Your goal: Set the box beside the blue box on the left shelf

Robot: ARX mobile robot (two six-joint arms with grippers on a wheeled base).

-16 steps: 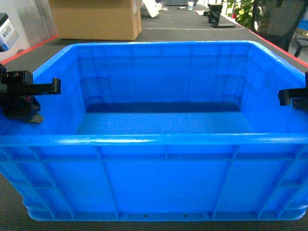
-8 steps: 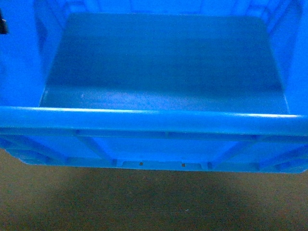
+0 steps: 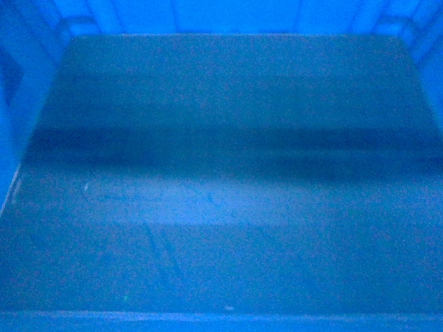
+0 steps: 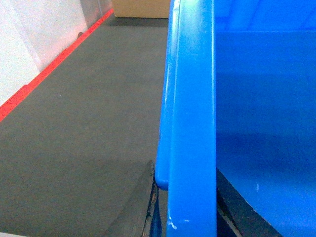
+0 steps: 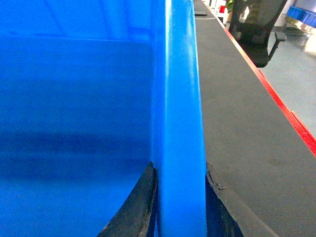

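The left tool point(image 4: 185, 217) straddles the left rim of the box point(image 4: 192, 123), 1 dark finger point(image 4: 133, 207) outside the wall and the other point(image 4: 237, 210) inside, both pressed against the bright blue plastic, so it is pinching that rim. Beyond the outer finger lies the grey bench point(image 4: 84, 118), edged by a red strip point(image 4: 54, 64) against a white wall, with a brown carton point(image 4: 140, 7) at the far end. From the head view the box fills everything: only its flat blue floor point(image 3: 221, 180), with faint scratches, and the lower parts of its walls show, and neither tool appears there. The right tool point(image 5: 180, 207) grips the opposite rim of the box in the same way, 1 worn finger point(image 5: 138, 207) inside the wall and 1 point(image 5: 222, 210) outside, both touching the plastic. Past the outer finger runs the grey bench again with its red edge point(image 5: 276, 103), and farther off stands a black office chair point(image 5: 256, 29).
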